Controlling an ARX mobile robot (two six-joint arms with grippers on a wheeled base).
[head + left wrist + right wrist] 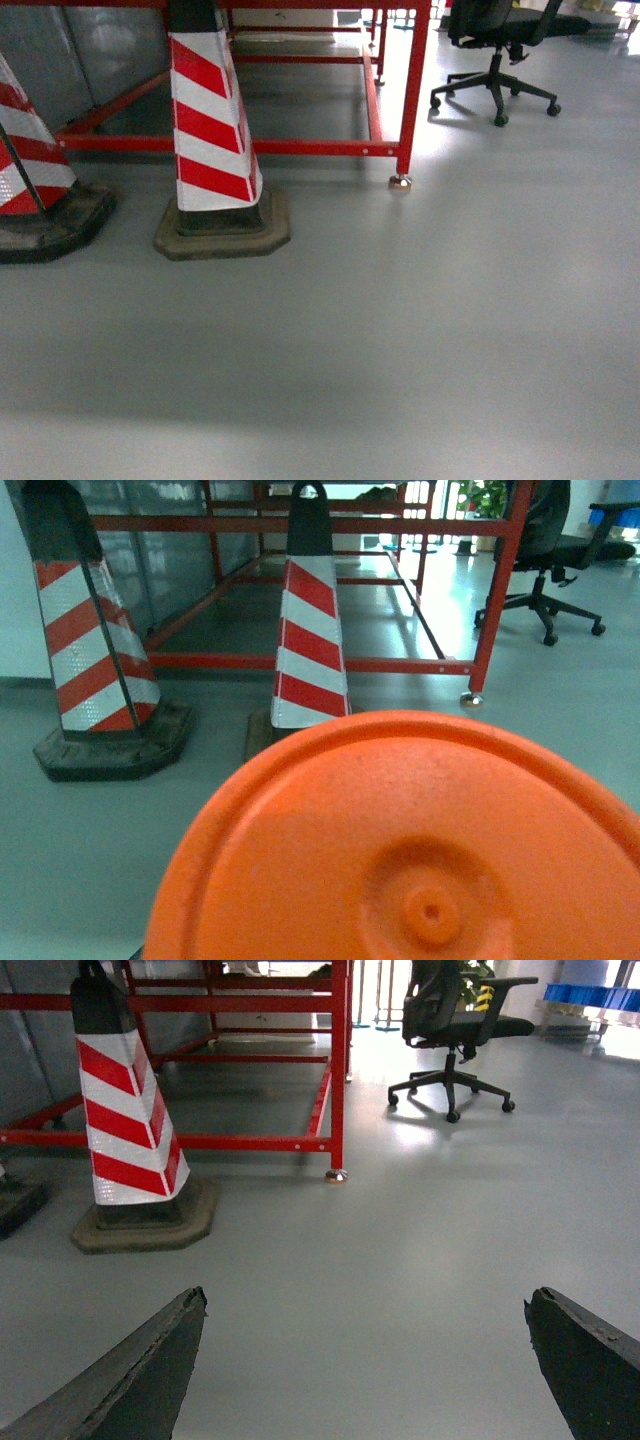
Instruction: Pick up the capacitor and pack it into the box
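The orange round capacitor [420, 850] fills the lower part of the left wrist view, with a ridged rim and a small nub at its centre. It hangs above the grey floor exactly where my left gripper's jaws stand, so the fingers are hidden behind it. My right gripper [365, 1305] is open over bare floor, and its dark fingertips [170, 1350] are spread far apart with nothing between them. The box is out of view. Neither gripper shows in the head view.
Two red-and-white striped cones [210, 120] [25, 150] on black bases stand ahead on the left. Behind them runs a red metal frame [300, 147] with a foot [400, 181]. A black office chair [495, 50] stands at the far right. Grey floor [400, 350] stretches in front.
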